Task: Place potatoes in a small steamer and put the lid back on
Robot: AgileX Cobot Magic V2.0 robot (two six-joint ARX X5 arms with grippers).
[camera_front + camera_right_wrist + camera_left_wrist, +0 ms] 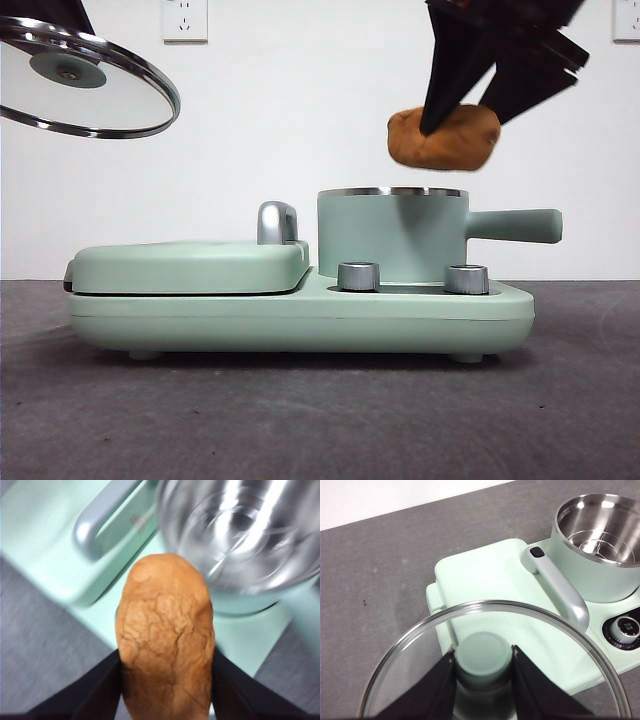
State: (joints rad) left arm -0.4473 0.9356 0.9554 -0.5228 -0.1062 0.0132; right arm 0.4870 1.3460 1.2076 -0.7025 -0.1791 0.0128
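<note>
The right gripper (450, 118), jaws clenched on the potato (445, 137), hangs just above the steamer (392, 235), while the left gripper (483, 662) grasps the lid (85, 80) off aside

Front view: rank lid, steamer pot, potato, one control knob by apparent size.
1. Steamer pot, handle included.
2. Lid, partly cropped and possibly nearer the camera, so its rank against the pot is unsure.
3. Potato, in the right pincer.
4. Control knob.
</note>
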